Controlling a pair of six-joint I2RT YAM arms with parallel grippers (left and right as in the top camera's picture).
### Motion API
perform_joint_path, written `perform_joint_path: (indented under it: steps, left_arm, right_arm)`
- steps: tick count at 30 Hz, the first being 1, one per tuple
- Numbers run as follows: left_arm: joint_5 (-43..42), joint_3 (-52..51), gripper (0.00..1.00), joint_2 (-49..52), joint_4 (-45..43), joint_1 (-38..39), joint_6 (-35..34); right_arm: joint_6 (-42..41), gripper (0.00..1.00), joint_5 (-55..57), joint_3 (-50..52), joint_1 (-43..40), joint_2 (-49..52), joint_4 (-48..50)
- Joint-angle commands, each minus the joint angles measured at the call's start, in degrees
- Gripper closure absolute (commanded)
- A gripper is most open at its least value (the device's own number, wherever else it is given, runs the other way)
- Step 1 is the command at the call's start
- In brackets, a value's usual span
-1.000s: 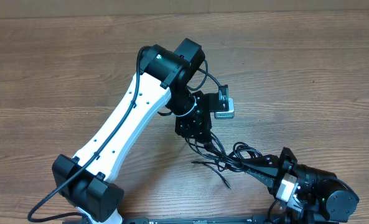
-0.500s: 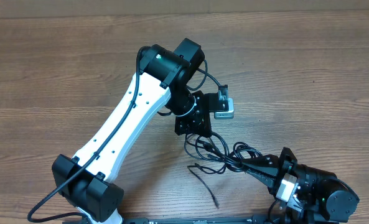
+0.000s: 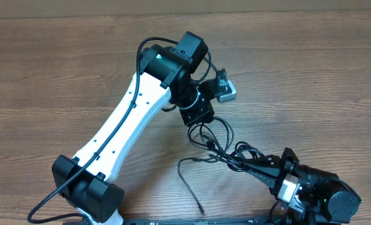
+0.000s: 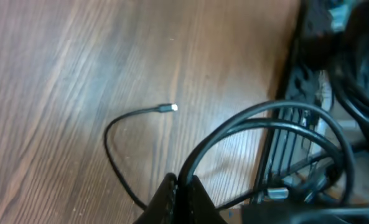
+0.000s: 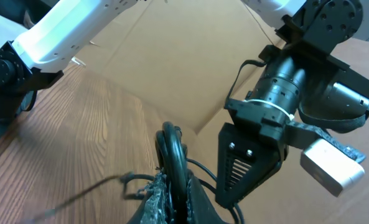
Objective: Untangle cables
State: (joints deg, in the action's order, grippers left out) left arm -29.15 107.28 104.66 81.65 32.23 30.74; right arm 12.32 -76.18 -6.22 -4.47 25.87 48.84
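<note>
Both grippers are pinching the thin, glossy black cables [image 3: 230, 161] between the arms. The left gripper [image 4: 181, 194] is clamped on a curving loop, and the right gripper [image 5: 172, 190] squeezes a bundled coil. One loose strand [image 4: 106, 140], silver-tipped, dangles above the grained wooden table [image 3: 47, 75].

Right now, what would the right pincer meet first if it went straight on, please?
Likely the cables looped just ahead; beyond them the left pincer, slightly right, though depth is unclear.
</note>
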Motion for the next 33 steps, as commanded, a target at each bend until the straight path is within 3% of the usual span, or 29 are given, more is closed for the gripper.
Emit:
perform_joint_path:
  steps: [1, 13, 33]
  left_arm:
    - [2.8, 0.4, 0.96, 0.3, -1.9, -2.5, -9.0]
    - [2.7, 0.5, 0.96, 0.3, -7.0, -11.3, -26.4]
    - [2.7, 0.4, 0.96, 0.3, -11.7, -18.9, -39.5]
  right_arm:
    - [-0.2, 0.96, 0.1, -0.7, 0.3, -0.6, 0.5]
    - [-0.3, 0.96, 0.0, -0.6, 0.3, -0.6, 0.5]
    - [-0.3, 0.96, 0.0, -0.7, 0.3, -0.6, 0.3]
